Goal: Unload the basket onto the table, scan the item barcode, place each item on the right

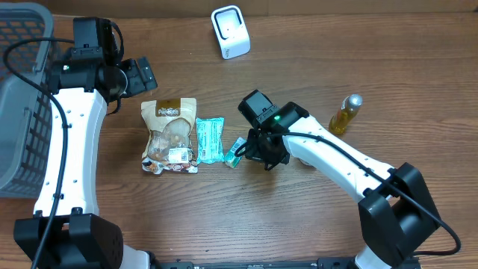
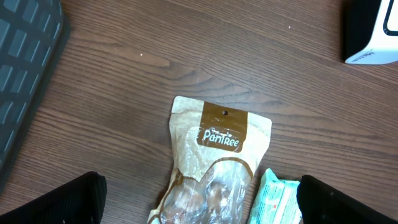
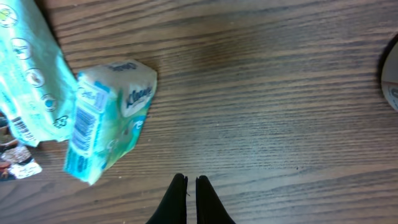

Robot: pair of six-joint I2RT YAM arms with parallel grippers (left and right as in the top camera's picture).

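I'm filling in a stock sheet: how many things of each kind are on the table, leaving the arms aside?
Snack bag: 1
Teal packet: 1
Tissue pack: 1
Bottle: 1
Scanner: 1
Basket: 1
Partly hidden item: 1
Total: 7

Shop checkout bench: scanner (image 1: 230,31), basket (image 1: 19,112), packaged snacks (image 1: 170,134) on wooden table (image 1: 373,60).

Three packaged items are lying on the desk (image 1: 299,224): one brown snack pouch (image 1: 170,136), one teal wipes packet (image 1: 210,140) and one small tissue pack (image 1: 236,152). One yellow bottle (image 1: 345,113), one white scanner (image 1: 230,31) and one grey basket (image 1: 22,97) are also sitting there.
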